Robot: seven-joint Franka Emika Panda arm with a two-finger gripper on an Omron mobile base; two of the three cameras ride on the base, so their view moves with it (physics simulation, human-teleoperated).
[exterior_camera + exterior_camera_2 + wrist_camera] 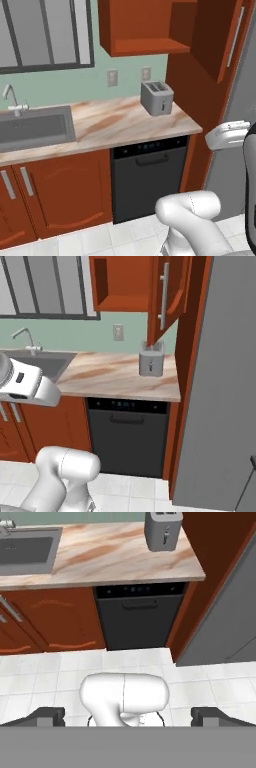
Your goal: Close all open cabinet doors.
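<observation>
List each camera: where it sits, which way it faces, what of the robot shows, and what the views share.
Left base view: behind the arm on its left, facing the counter; arm at lower right.
Right base view: behind on its right, facing the open cabinet door; arm at lower left.
Hand view: on the hand, looking down over floor and dishwasher; gripper tips wide apart.
Shared: toaster, sink.
</observation>
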